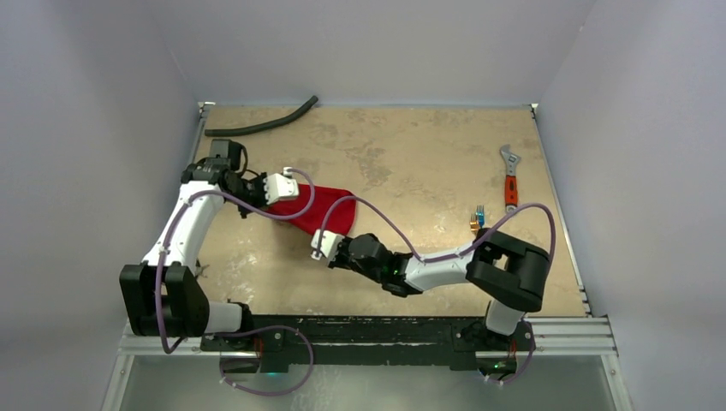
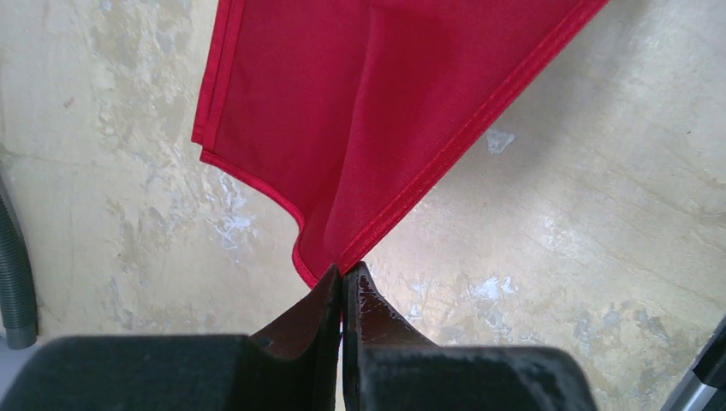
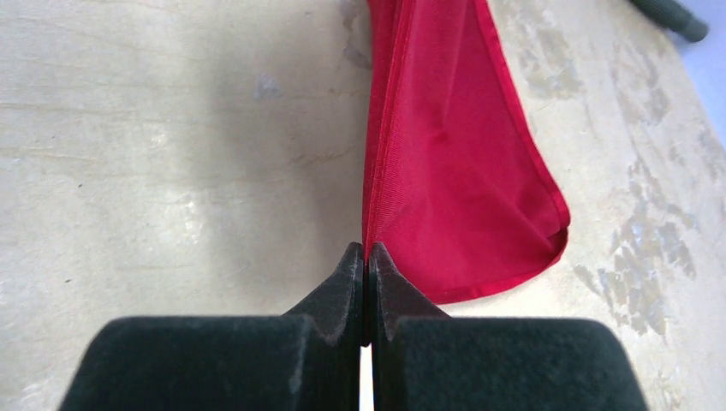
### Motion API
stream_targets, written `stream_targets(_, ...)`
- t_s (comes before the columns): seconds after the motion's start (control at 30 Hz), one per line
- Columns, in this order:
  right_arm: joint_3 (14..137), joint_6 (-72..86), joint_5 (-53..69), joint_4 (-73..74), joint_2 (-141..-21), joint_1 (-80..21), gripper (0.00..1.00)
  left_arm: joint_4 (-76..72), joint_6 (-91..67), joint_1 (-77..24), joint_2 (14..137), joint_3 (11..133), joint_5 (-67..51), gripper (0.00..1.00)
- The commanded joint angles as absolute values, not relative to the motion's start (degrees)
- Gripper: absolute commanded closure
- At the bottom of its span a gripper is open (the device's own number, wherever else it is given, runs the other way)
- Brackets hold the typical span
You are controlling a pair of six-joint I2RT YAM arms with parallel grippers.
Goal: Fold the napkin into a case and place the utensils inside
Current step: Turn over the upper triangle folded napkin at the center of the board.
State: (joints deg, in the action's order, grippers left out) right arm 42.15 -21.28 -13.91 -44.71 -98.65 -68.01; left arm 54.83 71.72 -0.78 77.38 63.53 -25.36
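We see a bright red, slightly shiny cloth napkin [image 1: 332, 208] spanning the gap between the two arms, left of centre on a mottled tan tabletop [image 1: 411, 145]. The left gripper [image 2: 344, 274] has its black fingers pressed together on one corner of the napkin. Two hemmed edges meet right at the fingertips, and the cloth fans out wide beyond them. The right gripper [image 3: 366, 251] is likewise pinched tight on the napkin's edge. From its tips the cloth runs straight away as a narrow ridge of stacked hems, then sags to one side into a rounded fold on the table. Only the wrist cameras show these two grips, because in the overhead view the wrists cover the fingertips. Only the overhead view shows the rest of the table. There the utensils [image 1: 478, 218], a small cluster of slim metal pieces with a blue-gold sheen, lie on the bare surface just beyond the right arm's elbow, well apart from the napkin. An orange-handled steel wrench [image 1: 510, 178] lies farther back near the right edge, and a black curved hose [image 1: 261, 125] lies at the far left corner.
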Motion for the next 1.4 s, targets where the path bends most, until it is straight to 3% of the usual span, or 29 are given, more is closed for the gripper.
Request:
stream_targets(0.0,45.3,-17.6,-12.8,-36.7,-92.8,-67.9,1.0,58.2,70.9,-0.4,76.4,69.3,-27.7,1.0)
stream_targets(0.3,46.4,-11.5,-14.5,-24.1,-78.5,-67.7,1.0,65.7,70.0,-0.9,70.3,73.0,-30.6,1.0)
stream_targets(0.63,53.0,-5.9,-0.4,-0.5,-68.9,-72.5,1.0,82.2,69.7,-3.0,61.5,79.5,-34.1,1.0)
stream_targets(0.87,55.0,-1.5,9.8,9.1,-65.0,-73.3,1.0,82.3,65.8,-6.4,57.3,78.3,-33.2,1.0)
stream_targets(0.97,54.8,-2.5,10.2,8.7,-66.8,-71.9,1.0,82.2,65.2,-7.2,59.1,78.0,-34.3,1.0)
stream_targets(1.1,54.2,-3.5,19.6,3.6,-72.2,-60.6,1.0,78.9,64.4,-7.3,65.0,74.0,-33.0,1.0)
stream_targets(1.37,66.6,-12.2,31.6,4.4,-94.1,-45.2,1.0,50.4,46.0,-7.6,80.3,71.4,-24.6,1.0)
